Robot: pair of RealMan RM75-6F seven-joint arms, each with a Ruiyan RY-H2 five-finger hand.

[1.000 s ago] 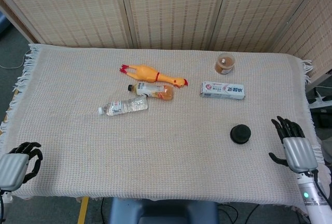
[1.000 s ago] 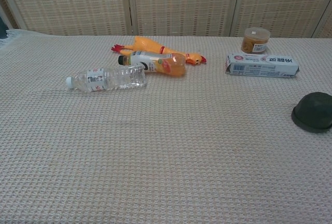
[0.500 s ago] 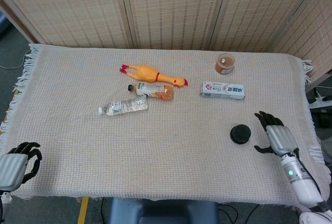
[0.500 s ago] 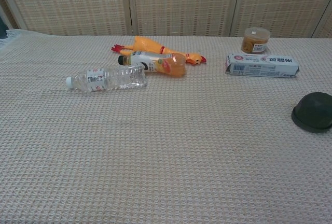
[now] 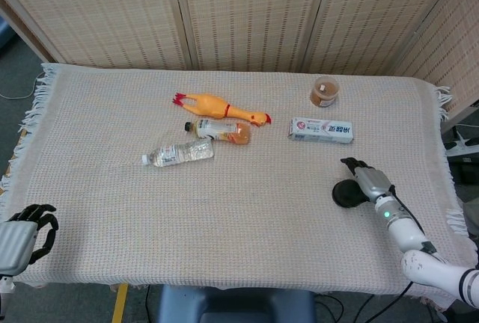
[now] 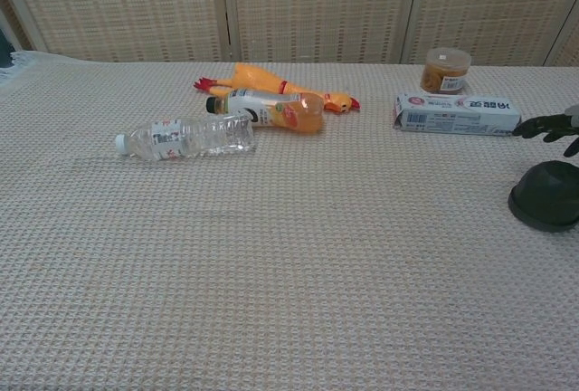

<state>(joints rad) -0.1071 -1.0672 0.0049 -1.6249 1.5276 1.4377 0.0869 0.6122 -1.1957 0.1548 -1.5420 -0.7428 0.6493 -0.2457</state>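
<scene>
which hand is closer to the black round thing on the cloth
Right. The right hand hovers at the right edge of the black round object, fingers spread just above it. The left hand sits at the table's near left corner, far across the cloth.

A yellow rubber chicken (image 5: pixel 219 107), an orange juice bottle (image 5: pixel 219 130), a black round lid (image 5: pixel 345 194) on beige waffle-weave cloth (image 5: pixel 247 203).

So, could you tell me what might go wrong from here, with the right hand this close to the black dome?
1. The right hand hovers beside the low, rounded black dome; spread fingers may slip over its smooth top or nudge it across the cloth rather than grip it.
2. The toothpaste box lies just beyond the hand; overshooting could knock it.
3. The dome sits well in from the table's right edge, but a long sideways push might send it off.
</scene>
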